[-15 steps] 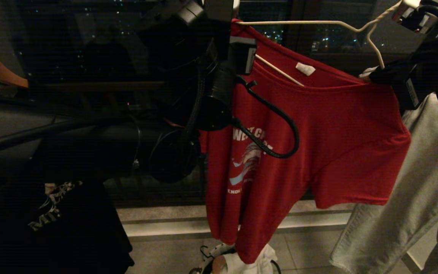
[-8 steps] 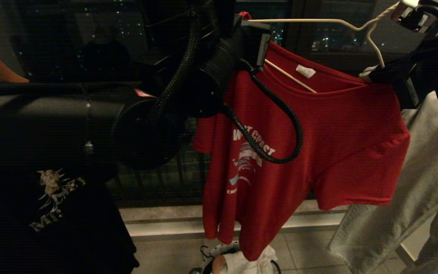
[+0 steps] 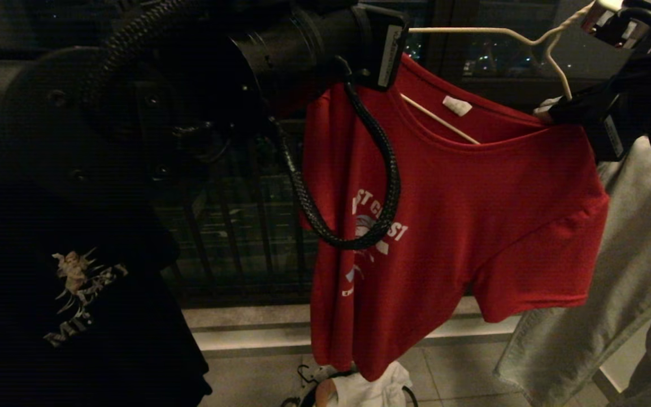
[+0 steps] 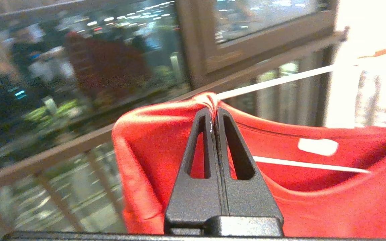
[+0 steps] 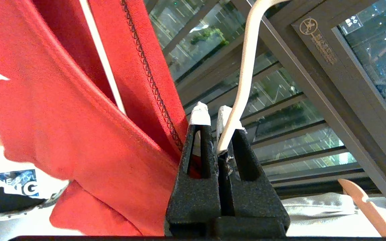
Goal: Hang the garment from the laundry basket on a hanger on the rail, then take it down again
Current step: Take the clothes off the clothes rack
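- left gripper [image 4: 214, 112] clenched on a bunched fold of the garment [image 3: 461, 226] at its shoulder seam, fingers pressed together; in head view the left arm fills the upper left and top centre of the frame, wrist at the shirt's top left corner
- right gripper [image 5: 213, 115] clamped on the hanger [image 3: 529, 42], the cream wire running in between its white-tipped fingers; in head view it sits at the right edge, at the shirt's other shoulder
- garment: red T-shirt, centre of head frame, draped on the hanger, neckline open with white label showing, hanger's lower bar visible inside the collar; white lettering partly hidden by a black cable loop [image 3: 354, 237]
- hanger's neck rises toward the top right corner
- laundry basket [image 3: 308, 390] at bottom centre, partly under the shirt hem, white cloth [image 3: 376, 390] in it
- black T-shirt [image 3: 77, 305] lower left; grey garment [image 3: 613, 294] lower right
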`<state>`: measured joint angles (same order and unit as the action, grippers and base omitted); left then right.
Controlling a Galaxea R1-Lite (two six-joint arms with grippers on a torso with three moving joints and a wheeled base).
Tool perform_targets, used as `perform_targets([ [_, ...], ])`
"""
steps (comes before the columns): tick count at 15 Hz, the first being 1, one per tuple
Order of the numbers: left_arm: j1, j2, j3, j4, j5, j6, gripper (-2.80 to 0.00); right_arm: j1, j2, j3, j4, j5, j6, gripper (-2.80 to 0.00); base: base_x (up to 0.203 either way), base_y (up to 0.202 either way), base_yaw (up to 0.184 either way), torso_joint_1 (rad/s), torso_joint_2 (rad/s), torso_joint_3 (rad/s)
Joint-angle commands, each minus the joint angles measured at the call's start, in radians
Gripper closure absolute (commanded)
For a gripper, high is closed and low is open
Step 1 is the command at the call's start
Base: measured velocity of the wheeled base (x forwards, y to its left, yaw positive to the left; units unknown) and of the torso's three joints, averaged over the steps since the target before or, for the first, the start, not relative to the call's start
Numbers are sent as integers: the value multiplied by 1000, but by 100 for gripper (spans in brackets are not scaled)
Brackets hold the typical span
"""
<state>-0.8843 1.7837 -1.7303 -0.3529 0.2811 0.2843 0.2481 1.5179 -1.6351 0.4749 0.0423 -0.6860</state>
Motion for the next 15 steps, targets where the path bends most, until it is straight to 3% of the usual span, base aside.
perform_targets([
  [1, 0, -30, -39, 53, -37, 2, 0, 0, 1, 1, 2, 1, -4, 0, 0, 0, 0, 0, 0, 0],
  [5, 1, -30, -206, 336, -109, 35, 0, 0, 1, -2, 2, 1, -6, 0, 0, 0, 0, 0, 0, 0],
  [6, 1, -32, -221, 380, -139, 86, 0, -1, 1, -2, 2, 0, -11, 0, 0, 0, 0, 0, 0, 0],
  [8, 1, -15, -224, 384, -166, 189, 0, 0, 1, 0, 1, 1, -18, 0, 0, 0, 0, 0, 0, 0],
  [15, -2, 4, -225, 324, -168, 264, 0, 2, -2, -2, 1, 1, -55, 0, 0, 0, 0, 0, 0, 0],
])
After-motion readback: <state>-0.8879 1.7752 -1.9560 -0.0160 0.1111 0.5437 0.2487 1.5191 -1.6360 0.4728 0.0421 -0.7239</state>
